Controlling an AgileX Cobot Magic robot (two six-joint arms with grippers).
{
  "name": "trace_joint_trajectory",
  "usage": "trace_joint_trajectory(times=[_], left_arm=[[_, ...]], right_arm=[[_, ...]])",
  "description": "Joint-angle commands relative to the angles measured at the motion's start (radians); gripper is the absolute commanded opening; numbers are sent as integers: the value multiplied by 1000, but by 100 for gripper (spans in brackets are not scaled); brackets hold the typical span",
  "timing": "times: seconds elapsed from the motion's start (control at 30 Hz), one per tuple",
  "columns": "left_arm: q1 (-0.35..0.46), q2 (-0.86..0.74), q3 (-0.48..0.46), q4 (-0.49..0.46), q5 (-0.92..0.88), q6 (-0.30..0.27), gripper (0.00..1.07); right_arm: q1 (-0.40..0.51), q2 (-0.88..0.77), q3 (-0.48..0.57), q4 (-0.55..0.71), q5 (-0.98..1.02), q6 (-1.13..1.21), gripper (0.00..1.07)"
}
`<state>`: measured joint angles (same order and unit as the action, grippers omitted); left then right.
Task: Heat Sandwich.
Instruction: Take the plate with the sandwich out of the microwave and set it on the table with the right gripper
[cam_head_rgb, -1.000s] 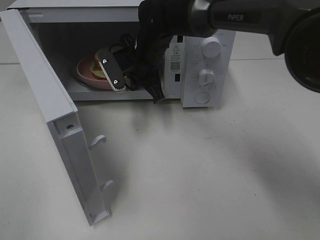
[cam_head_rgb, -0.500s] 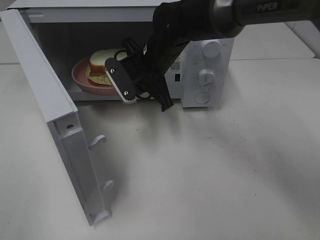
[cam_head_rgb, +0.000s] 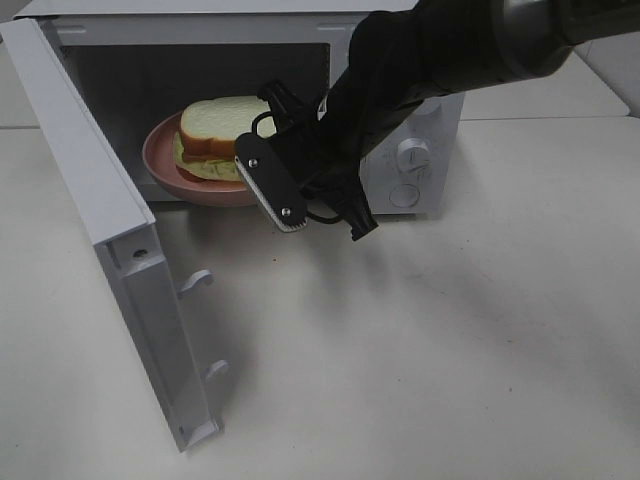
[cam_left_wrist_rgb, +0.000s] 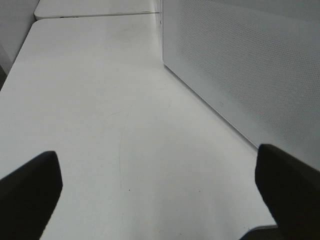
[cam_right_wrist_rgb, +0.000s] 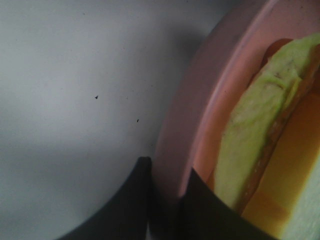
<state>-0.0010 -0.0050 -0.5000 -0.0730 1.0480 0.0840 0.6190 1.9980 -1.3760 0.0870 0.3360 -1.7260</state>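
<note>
The sandwich (cam_head_rgb: 225, 125), white bread with green lettuce, lies on a round pink plate (cam_head_rgb: 165, 160) at the mouth of the open microwave (cam_head_rgb: 415, 150). My right gripper (cam_head_rgb: 258, 182) reaches in from the right and is shut on the plate's near rim. In the right wrist view the two dark fingers (cam_right_wrist_rgb: 120, 210) pinch the pink plate rim (cam_right_wrist_rgb: 200, 110), with the sandwich's lettuce edge (cam_right_wrist_rgb: 255, 130) just beyond. My left gripper (cam_left_wrist_rgb: 160, 200) is open and empty over bare table. It does not show in the exterior view.
The microwave door (cam_head_rgb: 100, 220) stands wide open on the left, its latch hooks pointing to the right. In the left wrist view a white perforated panel (cam_left_wrist_rgb: 240, 60) stands close by. White table (cam_head_rgb: 420, 350) spreads in front.
My right gripper has drawn back out of the microwave toward the front right, bringing the plate and sandwich with it from deep in the cavity to its mouth.
</note>
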Motion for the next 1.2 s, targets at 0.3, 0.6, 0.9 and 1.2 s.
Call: trace_joint_trajectory(times=[0.3,0.6,0.9,1.2], left_arm=[[3,-20,4,-1,-11,-3,98],[3,-20,4,-1,-11,-3,98],[3,-20,4,-1,-11,-3,98],[3,-20,4,-1,-11,-3,98]], right_arm=[[-1,-172,236,21,-121,-29,0],[-1,-316,408,20,-128,-27,0],[-1,-470,556,20,-144,-23,0],[-1,-618,679,20,-142,-15,0]])
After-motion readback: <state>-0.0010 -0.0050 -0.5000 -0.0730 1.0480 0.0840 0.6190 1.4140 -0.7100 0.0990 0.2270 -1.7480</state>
